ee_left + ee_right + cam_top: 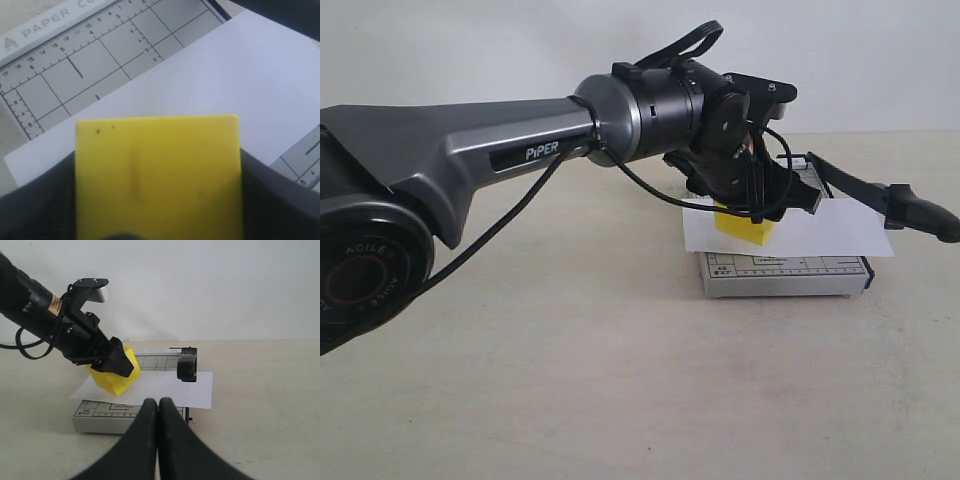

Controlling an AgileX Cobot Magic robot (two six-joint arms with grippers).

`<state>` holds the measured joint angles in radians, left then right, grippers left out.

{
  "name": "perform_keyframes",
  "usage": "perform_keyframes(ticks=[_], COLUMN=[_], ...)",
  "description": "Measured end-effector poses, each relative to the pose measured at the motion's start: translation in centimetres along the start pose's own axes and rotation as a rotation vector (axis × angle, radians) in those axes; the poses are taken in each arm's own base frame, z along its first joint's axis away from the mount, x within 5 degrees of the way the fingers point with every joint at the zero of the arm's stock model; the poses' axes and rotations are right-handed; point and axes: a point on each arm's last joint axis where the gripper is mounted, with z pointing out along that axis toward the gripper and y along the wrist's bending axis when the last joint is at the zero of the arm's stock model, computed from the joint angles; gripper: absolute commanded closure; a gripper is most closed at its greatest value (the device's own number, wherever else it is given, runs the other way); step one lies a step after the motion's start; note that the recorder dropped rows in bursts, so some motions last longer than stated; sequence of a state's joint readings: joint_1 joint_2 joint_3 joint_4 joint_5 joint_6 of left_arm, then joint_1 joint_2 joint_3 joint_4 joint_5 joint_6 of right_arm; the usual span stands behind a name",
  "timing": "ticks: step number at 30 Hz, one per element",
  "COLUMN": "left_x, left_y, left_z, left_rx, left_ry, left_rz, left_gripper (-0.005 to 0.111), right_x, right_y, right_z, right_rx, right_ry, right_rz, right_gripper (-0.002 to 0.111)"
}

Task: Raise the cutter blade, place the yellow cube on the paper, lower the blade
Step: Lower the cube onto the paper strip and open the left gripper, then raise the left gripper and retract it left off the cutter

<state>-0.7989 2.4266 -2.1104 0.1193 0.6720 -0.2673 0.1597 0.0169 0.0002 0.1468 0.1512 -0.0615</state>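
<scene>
My left gripper [745,212] is shut on the yellow cube [744,229], with a dark finger [280,200] against each side of the cube [157,175]. It holds the cube [113,379] tilted over the white paper [165,390]; the cube's lowest corner is at the sheet or just above it. The paper [825,233] lies across the grey gridded trimmer base [785,273]. The cutter blade [850,183] stands raised, its thick black handle [923,213] free in the air. My right gripper [158,406] is shut and empty, low in front of the trimmer, short of the handle [187,368].
The left arm's grey body [470,150] with its cable fills the left of the exterior view. The trimmer's ruled board [75,65] shows beyond the paper [225,90]. Bare beige tabletop [620,380] surrounds the trimmer, and a white wall stands behind.
</scene>
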Motion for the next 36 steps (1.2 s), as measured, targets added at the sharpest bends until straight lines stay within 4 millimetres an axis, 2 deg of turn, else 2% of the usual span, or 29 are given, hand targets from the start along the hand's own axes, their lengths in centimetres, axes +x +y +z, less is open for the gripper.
perform_keyframes(ticks=[3, 5, 22, 24, 28, 33, 36], left_x=[0.0, -0.1, -0.4, -0.7, -2.0, -4.3, -5.4], left_y=[0.0, 0.0, -0.1, -0.1, -0.1, -0.1, -0.1], left_z=[0.0, 0.0, 0.0, -0.6, -3.3, -8.2, -11.1], left_rx=[0.000, 0.002, 0.011, 0.013, 0.012, 0.021, 0.029], left_ry=[0.000, -0.007, -0.041, -0.050, -0.070, -0.140, -0.190], left_rz=[0.000, 0.000, 0.000, -0.001, -0.005, -0.005, -0.001], left_gripper=[0.044, 0.039, 0.038, 0.038, 0.047, 0.063, 0.066], right_x=[0.0, 0.0, 0.0, 0.0, 0.0, 0.0, 0.0], right_y=[0.0, 0.0, 0.0, 0.0, 0.0, 0.0, 0.0], right_z=[0.0, 0.0, 0.0, 0.0, 0.0, 0.0, 0.0], right_rx=[0.000, 0.000, 0.000, 0.000, 0.000, 0.000, 0.000], right_ry=[0.000, 0.000, 0.000, 0.000, 0.000, 0.000, 0.000], right_rz=[0.000, 0.000, 0.000, 0.000, 0.000, 0.000, 0.000], right_gripper=[0.108, 0.108, 0.108, 0.108, 0.108, 0.108, 0.108])
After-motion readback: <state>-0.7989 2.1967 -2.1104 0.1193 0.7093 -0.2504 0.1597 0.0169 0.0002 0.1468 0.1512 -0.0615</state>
